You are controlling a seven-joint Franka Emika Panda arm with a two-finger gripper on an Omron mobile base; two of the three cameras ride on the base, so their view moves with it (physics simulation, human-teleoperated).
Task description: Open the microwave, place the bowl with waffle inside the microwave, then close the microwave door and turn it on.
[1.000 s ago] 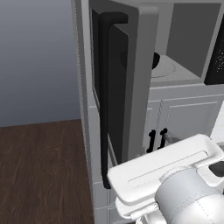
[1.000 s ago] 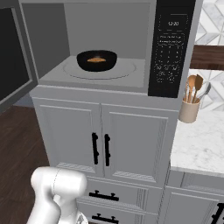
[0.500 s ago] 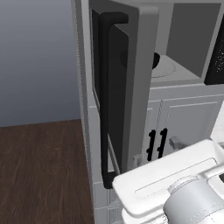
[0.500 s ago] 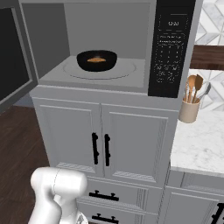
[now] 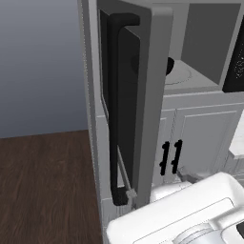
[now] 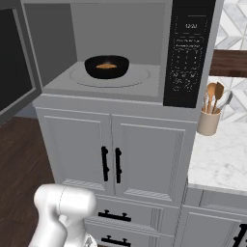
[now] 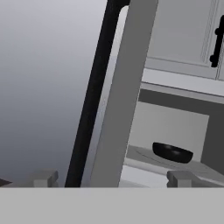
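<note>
On the left, the wide grey-framed microwave door [image 5: 143, 95] with its dark glass window stood swung out on its hinge, edge-on to me, its long black vertical bar handle [image 5: 116, 109] running nearly the full height. Down by the foot of that door, in the hand view, the gripper [image 7: 111, 178] had its two pale fingertips [image 7: 43, 177] well apart with nothing between them; the door's edge and the handle rose just ahead of the gap.

Moving right, the large grey boxy microwave [image 6: 120, 53] gaped open above the white panelled cabinets [image 6: 116, 159] with black handles. On its round turntable sat the small shallow black bowl [image 6: 107, 66], and in it the flat brownish-orange waffle [image 6: 105, 66] (so the loading looked done, to my eye). Further right came the black speckled control strip [image 6: 189, 53], then a beige pot of wooden utensils [image 6: 210, 118] on the white marble counter [image 6: 217, 161].

What remained, I judged, was shutting the door and starting the oven. The risk lay in the push: with the fingers so close to the door's lower edge, one could catch behind the handle or skid off the slim edge, leaving the door ajar. A hard slam might also jolt the bowl on the turntable. And the control strip's buttons were small; a spread gripper could press the wrong one.
</note>
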